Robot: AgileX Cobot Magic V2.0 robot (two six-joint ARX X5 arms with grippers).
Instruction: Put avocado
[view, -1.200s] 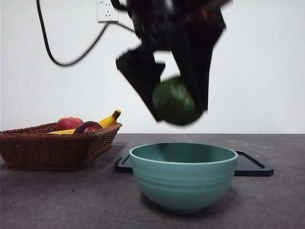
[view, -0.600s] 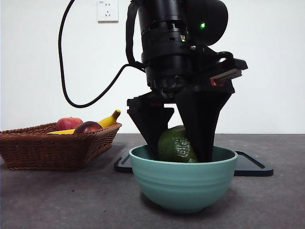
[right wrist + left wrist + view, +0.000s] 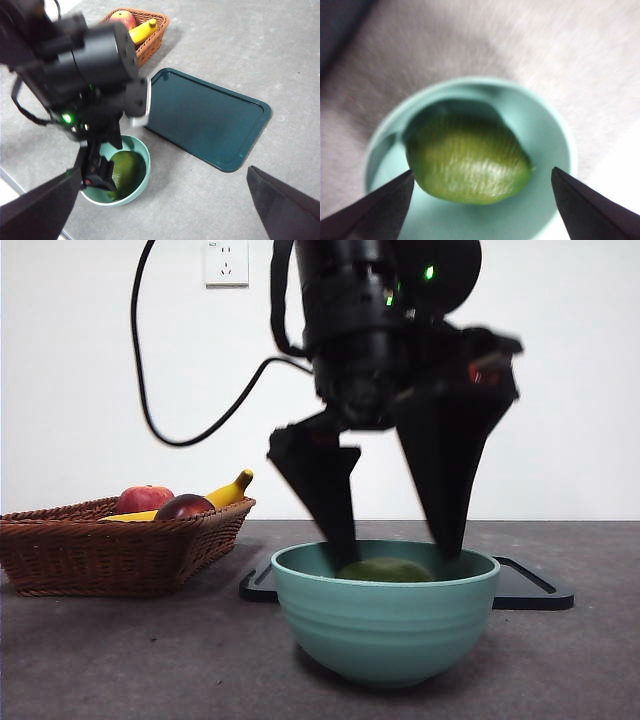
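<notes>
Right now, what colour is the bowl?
The bowl is a soft teal green, plainest in the front view.

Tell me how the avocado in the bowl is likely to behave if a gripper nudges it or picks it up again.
The avocado is rounded with one tapered end, so a nudge would probably rock or roll it, though the teal bowl walls should contain it. Its matte, finely ridged skin probably offers fair grip. It looks solid, likely stiff rather than floppy. The left gripper stands open around it, not touching.

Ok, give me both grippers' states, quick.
Left gripper: open, jaws spread over the bowl, holding nothing; the avocado lies loose inside.
Right gripper: open, empty, high above the table.
</notes>
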